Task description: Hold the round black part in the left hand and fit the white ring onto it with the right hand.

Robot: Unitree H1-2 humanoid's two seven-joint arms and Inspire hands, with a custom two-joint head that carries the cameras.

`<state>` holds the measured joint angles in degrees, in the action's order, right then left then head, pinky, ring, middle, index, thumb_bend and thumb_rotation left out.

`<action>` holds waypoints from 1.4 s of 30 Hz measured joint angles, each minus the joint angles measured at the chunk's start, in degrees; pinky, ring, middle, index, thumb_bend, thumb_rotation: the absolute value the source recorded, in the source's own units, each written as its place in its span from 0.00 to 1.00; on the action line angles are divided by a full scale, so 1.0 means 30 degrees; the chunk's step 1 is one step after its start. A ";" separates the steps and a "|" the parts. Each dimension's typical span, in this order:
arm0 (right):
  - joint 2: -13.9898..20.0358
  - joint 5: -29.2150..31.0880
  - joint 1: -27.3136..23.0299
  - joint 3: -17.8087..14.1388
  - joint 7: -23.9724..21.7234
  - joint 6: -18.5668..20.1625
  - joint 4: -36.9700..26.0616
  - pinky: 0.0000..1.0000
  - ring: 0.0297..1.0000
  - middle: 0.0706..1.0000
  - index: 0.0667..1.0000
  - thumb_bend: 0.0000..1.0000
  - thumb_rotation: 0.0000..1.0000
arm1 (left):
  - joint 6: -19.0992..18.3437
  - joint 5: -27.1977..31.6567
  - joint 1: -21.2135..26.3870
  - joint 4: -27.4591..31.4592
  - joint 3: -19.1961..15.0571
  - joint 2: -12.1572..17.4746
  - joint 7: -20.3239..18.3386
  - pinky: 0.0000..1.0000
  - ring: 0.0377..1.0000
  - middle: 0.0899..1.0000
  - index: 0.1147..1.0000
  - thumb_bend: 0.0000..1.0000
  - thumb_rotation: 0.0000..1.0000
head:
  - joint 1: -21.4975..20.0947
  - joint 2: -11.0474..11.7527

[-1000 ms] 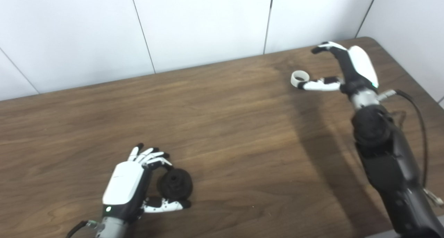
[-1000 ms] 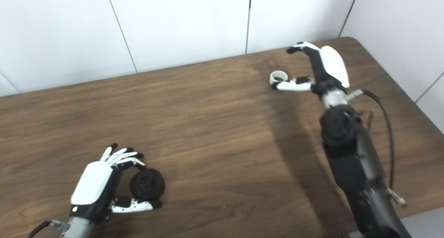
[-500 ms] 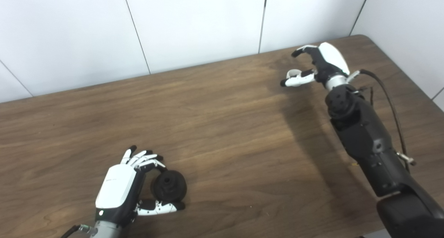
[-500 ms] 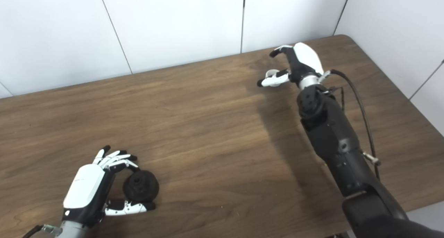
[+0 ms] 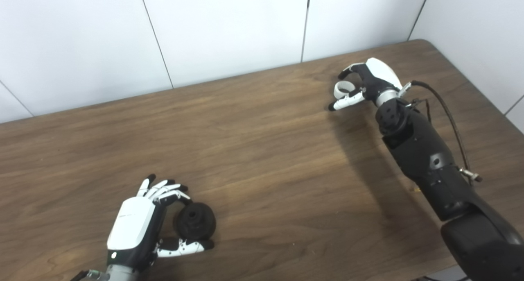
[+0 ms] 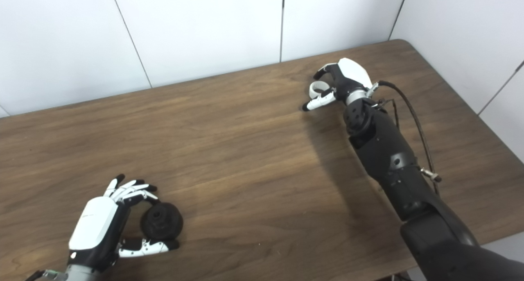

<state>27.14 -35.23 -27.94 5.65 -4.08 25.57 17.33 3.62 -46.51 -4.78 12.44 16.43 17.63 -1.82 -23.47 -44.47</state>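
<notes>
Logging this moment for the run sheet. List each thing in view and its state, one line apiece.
Black part: flat on the table, between the left hand's fingers and thumb.
Left hand: curled around the black part; firm grip cannot be told.
White ring: between the right hand's fingers and thumb, far from the black part.
Right hand: closing around the ring.
Table: bearing both parts.

— Where are we, do we think?
— We seem to be in a plain lab or test room: a bare wood-grain worktop is set into a corner of white wall panels with thin dark seams.
</notes>
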 measured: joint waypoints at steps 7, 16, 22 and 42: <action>0.0000 0.0033 0.0000 0.0020 -0.0012 0.0219 0.0174 0.86 0.93 0.87 0.68 0.82 0.25 | 0.0103 0.0102 0.0002 0.0038 -0.0176 0.0095 -0.0235 1.00 0.87 0.74 0.42 0.52 0.05 | -0.0030 -0.0029; 0.0065 0.0033 0.0000 -0.0108 -0.0041 0.0349 0.0286 0.86 0.93 0.88 0.68 0.80 0.25 | 0.0126 0.0103 -0.0010 0.0095 -0.0271 0.0096 -0.0394 1.00 0.87 0.74 0.42 0.52 0.05 | -0.0059 -0.0059; 0.0110 0.0001 -0.0002 -0.0044 -0.0062 0.0344 0.0283 0.86 0.94 0.90 0.66 0.80 0.26 | 0.0135 0.0104 -0.0007 0.0135 -0.0314 0.0094 -0.0510 1.00 0.87 0.74 0.42 0.52 0.05 | -0.0030 -0.0117; 0.0094 0.0372 -0.0002 0.0135 0.0475 -0.0107 0.0218 0.95 0.93 0.82 0.45 0.52 0.14 | 0.0209 0.0099 -0.0014 0.0228 -0.0472 0.0087 -0.0803 1.00 0.87 0.74 0.42 0.52 0.05 | 0.0000 -0.0059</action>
<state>27.43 -34.11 -27.94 6.05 -2.65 25.25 17.98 4.24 -46.21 -4.82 13.13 15.02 17.89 -4.23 -23.47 -44.65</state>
